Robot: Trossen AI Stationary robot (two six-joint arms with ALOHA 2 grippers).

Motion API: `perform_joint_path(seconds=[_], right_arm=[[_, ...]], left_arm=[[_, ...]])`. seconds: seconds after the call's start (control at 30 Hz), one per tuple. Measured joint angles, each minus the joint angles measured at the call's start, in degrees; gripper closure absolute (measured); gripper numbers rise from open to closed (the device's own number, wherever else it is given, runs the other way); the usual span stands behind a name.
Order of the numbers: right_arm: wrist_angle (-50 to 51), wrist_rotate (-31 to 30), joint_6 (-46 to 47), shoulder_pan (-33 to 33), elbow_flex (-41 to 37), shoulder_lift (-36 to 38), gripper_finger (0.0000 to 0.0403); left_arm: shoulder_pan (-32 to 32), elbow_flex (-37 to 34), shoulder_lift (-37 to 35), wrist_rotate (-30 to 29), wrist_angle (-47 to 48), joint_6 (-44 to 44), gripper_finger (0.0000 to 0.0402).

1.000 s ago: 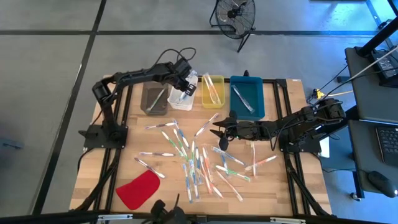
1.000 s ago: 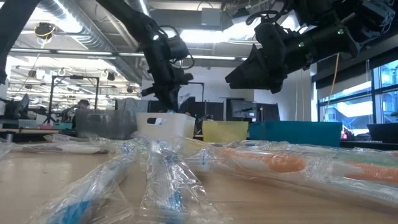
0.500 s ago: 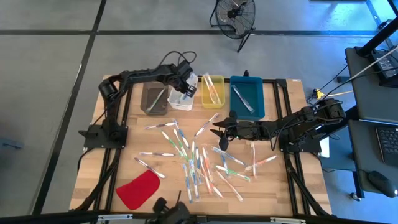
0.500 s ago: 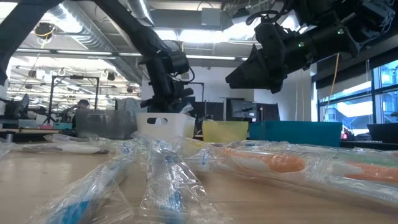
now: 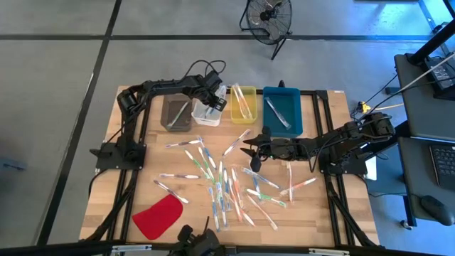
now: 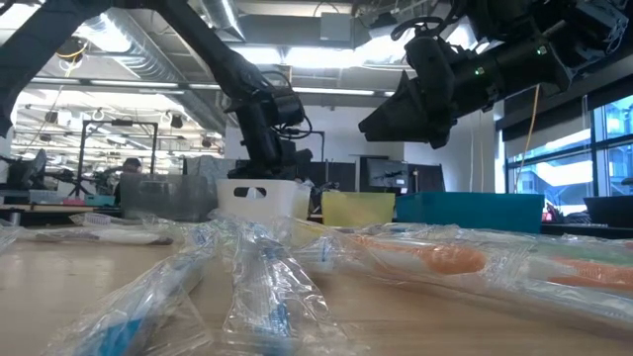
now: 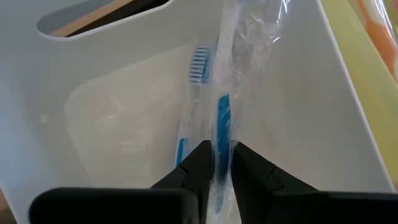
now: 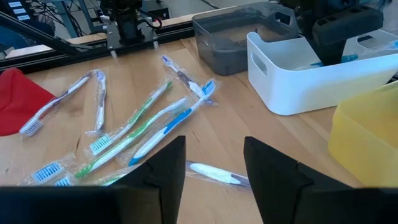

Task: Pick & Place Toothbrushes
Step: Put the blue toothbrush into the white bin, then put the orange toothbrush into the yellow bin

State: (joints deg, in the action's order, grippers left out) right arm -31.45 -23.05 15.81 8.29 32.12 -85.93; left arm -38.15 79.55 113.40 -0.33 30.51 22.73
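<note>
The left pincer (image 5: 210,102) now reaches down inside the white bin (image 5: 207,109) at the far side of the bench (image 5: 323,213), lower than it stood a second ago, when it hung above the bin's rim with the wrapped brush dangling. Its wrist view shows the two fingers (image 7: 194,165) close together with a blue-handled toothbrush (image 7: 222,121) in clear wrap between them; whether they pinch it or have just let go I cannot tell. A second blue brush (image 7: 198,65) lies beside it on the bin floor. The left arm's elbow has swung a little farther toward the far edge over the same second. The right pincer (image 5: 250,151) hovers spread and empty over the middle of the bench, unchanged from the earlier frames (its arm has not shifted at all). Below and near it, the loose toothbrushes (image 5: 213,174) lie scattered across the wood just as before, none moved. To the left of the white bin sits the grey bin (image 5: 175,114), to its right the yellow bin (image 5: 243,104) and then the teal bin (image 5: 283,109), each holding a brush or two. The red piece (image 5: 159,215) lies flat at the near left corner.
</note>
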Motion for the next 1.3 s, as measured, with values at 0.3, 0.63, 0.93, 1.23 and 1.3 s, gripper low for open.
perform_joint_path(seconds=[0.3,0.63,0.93,1.23,1.3], right_arm=[[0.0,0.0,0.0,0.0,0.0,0.0,0.0223],[0.9,0.0,-0.2,0.0,0.0,0.0,0.0234],[1.5,3.3,-0.1,0.0,0.0,0.0,0.0252],[11.0,9.9,6.2,0.0,0.0,6.4,0.0283],[14.6,12.2,8.5,0.1,0.0,8.5,0.0292]], left_arm=[[0.0,0.0,0.0,0.8,-0.2,0.1,0.0308],[-0.4,0.0,-2.7,1.8,1.3,-3.4,0.0239],[-1.4,0.0,-7.0,1.4,5.1,-7.2,0.0215],[0.8,-0.8,-11.5,1.4,7.6,-14.5,0.0221],[2.0,-1.8,-12.7,1.4,6.6,-15.6,0.0223]])
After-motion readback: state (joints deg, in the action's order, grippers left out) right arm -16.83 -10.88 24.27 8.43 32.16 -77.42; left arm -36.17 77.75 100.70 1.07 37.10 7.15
